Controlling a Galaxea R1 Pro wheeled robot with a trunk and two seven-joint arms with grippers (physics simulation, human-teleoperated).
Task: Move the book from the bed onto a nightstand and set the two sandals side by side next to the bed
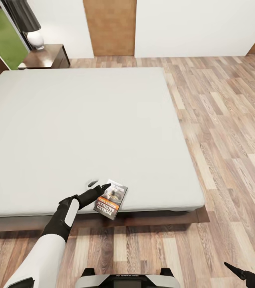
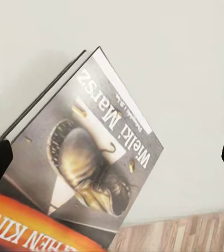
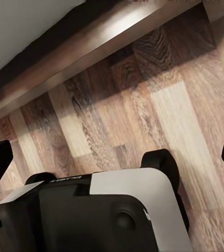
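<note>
The book [image 1: 110, 199] lies at the near edge of the bed [image 1: 83, 132], its lower end sticking out past the pale-grey mattress. Its grey-and-orange cover [image 2: 85, 163] fills much of the left wrist view. My left gripper [image 1: 98, 185] is open just above the book's far end, one fingertip [image 1: 105, 186] over its corner and the other fingertip [image 1: 90, 183] over bare mattress. My right gripper [image 1: 245, 274] hangs low at the near right, open, over the floor. One nightstand [image 1: 47, 56] stands at the bed's far left corner. The sandals are out of view.
A white lamp [image 1: 34, 38] sits on the nightstand. Wood-plank floor [image 1: 223, 140] runs along the bed's right side and foot. The dark bed frame [image 3: 91, 58] and my base [image 3: 91, 210] show in the right wrist view. A brown door [image 1: 109, 26] is in the far wall.
</note>
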